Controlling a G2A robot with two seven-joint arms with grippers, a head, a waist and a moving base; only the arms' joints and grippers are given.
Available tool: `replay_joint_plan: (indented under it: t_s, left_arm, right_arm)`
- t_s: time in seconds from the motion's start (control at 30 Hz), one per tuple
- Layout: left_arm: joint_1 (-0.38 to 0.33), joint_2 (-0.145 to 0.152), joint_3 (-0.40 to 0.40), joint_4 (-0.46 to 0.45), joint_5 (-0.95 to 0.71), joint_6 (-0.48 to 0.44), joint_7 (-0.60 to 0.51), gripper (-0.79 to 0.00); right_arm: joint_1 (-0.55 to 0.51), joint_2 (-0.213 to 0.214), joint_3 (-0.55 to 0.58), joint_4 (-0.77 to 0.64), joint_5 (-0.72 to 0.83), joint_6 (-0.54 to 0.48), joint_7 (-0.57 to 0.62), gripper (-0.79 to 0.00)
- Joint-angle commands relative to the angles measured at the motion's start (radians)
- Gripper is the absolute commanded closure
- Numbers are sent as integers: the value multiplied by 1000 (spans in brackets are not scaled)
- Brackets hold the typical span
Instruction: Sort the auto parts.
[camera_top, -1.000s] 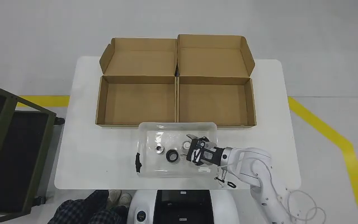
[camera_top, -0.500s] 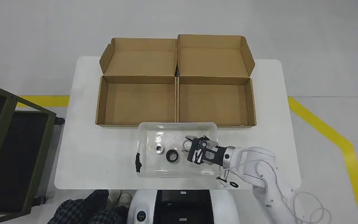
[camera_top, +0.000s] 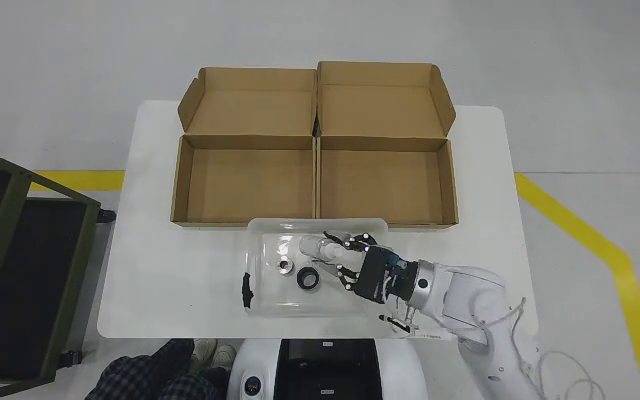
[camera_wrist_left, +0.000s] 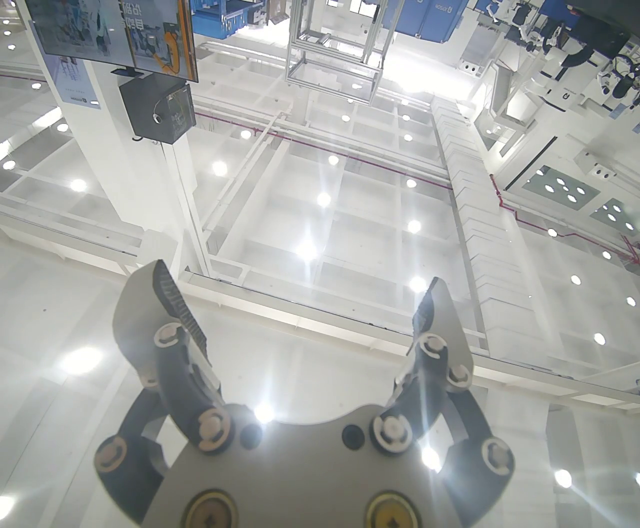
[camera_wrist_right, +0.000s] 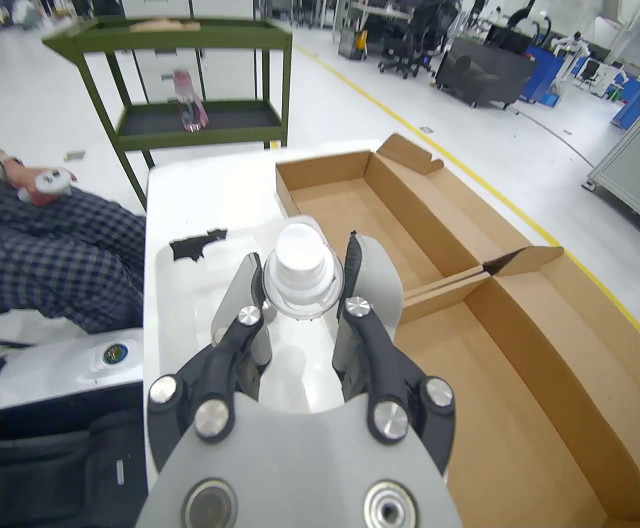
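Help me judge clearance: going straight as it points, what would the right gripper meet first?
Likely the left wall of the clear bin, the white part in the right gripper leading; height unclear, it may pass over.

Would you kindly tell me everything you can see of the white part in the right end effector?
The white part is a stepped, plastic-looking cylinder: a flat-topped cap, ribbed shoulders below, and a clear collar round its base. The right end effector grips it at the collar, a finger on each side, its cap pointing back toward the palm, above the clear bin.
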Motion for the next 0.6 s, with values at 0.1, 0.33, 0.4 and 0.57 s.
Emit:
replay_joint_plan:
  t_s: [0.1,0.33,0.4,0.57]
  left_arm:
    - [0,0,0,0,0,0,0,-785]
    - [0,0,0,0,0,0,0,-785]
    - [0,0,0,0,0,0,0,-785]
    - [0,0,0,0,0,0,0,-785]
  right_arm:
    - [24,-3,-24,24,78,3,-90,0]
    - [84,-8,-32,20,213,2,-172,0]
    - [102,-7,-29,15,197,-15,-196,0]
    - [117,-9,-24,32,231,-11,-274,0]
